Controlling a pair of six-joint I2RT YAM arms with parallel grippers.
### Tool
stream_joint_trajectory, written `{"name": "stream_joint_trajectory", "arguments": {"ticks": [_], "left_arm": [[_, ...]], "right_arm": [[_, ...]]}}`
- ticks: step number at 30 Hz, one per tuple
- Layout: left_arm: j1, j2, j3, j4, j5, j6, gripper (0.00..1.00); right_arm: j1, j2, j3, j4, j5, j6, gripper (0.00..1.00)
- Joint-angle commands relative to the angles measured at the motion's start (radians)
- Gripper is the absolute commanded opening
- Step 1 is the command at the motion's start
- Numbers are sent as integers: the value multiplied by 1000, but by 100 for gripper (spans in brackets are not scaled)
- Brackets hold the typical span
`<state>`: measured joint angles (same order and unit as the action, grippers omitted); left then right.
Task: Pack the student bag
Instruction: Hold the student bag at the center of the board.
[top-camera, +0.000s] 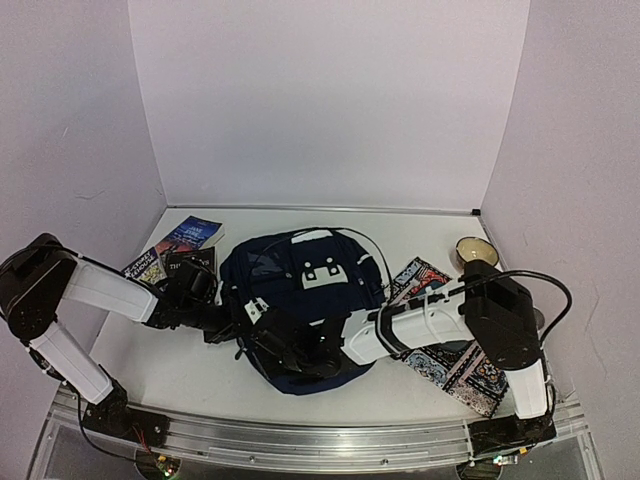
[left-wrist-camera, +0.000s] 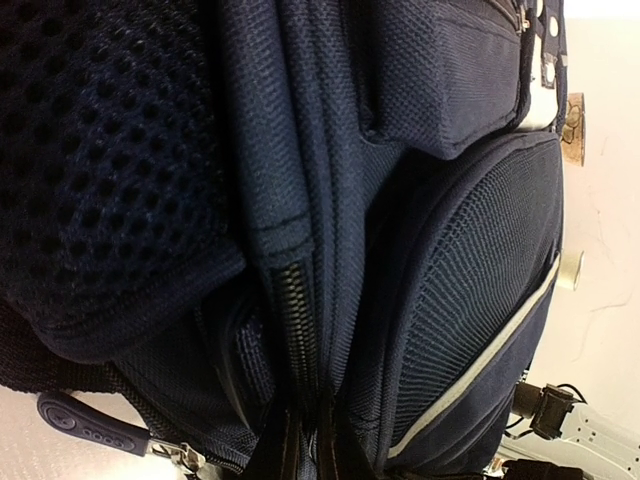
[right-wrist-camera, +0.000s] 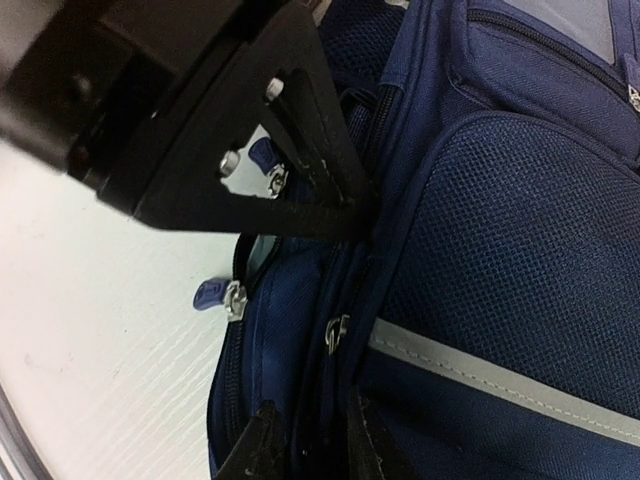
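The student bag (top-camera: 305, 290), a dark navy backpack with white trim, lies flat mid-table. My left gripper (top-camera: 243, 320) is at its near-left edge. In the left wrist view it (left-wrist-camera: 305, 445) is shut on the fabric beside a zipper track (left-wrist-camera: 295, 310). My right gripper (top-camera: 298, 350) is at the bag's near edge, close to the left one. In the right wrist view it (right-wrist-camera: 315, 445) pinches a fold of the bag (right-wrist-camera: 520, 250) below a metal slider (right-wrist-camera: 335, 332). A blue zipper pull (right-wrist-camera: 212, 295) hangs to the left. The left gripper's black finger (right-wrist-camera: 300, 150) fills the top.
Several books (top-camera: 185, 240) lie at the back left. A patterned mat (top-camera: 455, 360) lies right of the bag, under my right arm. A tan bowl (top-camera: 477, 250) stands at the back right. Walls close in the left, back and right sides.
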<state>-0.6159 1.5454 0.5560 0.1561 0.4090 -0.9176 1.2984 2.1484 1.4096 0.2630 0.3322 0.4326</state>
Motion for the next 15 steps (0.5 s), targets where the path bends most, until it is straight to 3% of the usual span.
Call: {"name": "stream_joint_trajectory", "arguments": {"ticks": [1, 7, 15], "left_arm": [[-41, 15, 7, 37, 35, -17, 0], [-50, -10, -33, 54, 32, -31, 0], [-50, -69, -79, 58, 7, -33, 0]], "right_arm": [[-12, 68, 22, -74, 89, 23, 23], [-12, 139, 55, -160, 166, 8, 22], [-19, 101, 52, -259, 283, -19, 0]]}}
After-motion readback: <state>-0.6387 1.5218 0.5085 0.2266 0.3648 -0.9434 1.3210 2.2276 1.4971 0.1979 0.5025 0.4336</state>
